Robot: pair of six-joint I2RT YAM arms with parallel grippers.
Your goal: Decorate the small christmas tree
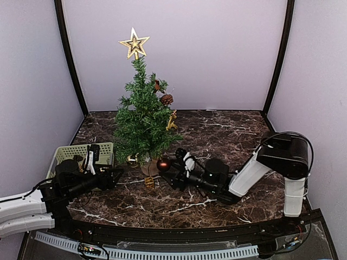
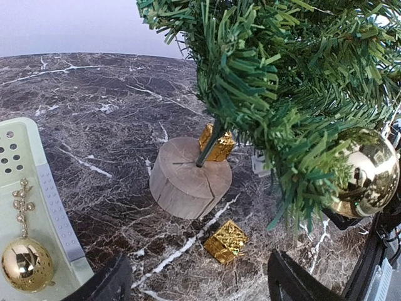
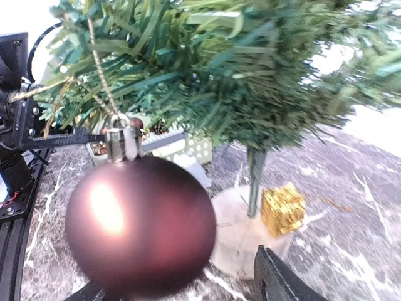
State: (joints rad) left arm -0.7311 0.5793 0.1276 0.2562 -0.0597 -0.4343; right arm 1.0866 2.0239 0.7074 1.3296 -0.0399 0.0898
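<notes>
Top external: the small christmas tree (image 1: pixel 142 122) stands at the table's (image 1: pixel 227 135) 10 o'clock. Left gripper (image 1: pixel 115 174), at its 8 o'clock, gapes wide and empty. Right gripper (image 1: pixel 172 173), at 4 o'clock, is parted beside the hanging maroon bauble (image 1: pixel 163 164), apparently not gripping it.

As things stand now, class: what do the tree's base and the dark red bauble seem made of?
The base: apparently raw pale wood, matt; cracks radiate across its top. The dark red bauble: plastic or glass, cannot tell; satin finish with one soft highlight, shiny silvery cap.
</notes>
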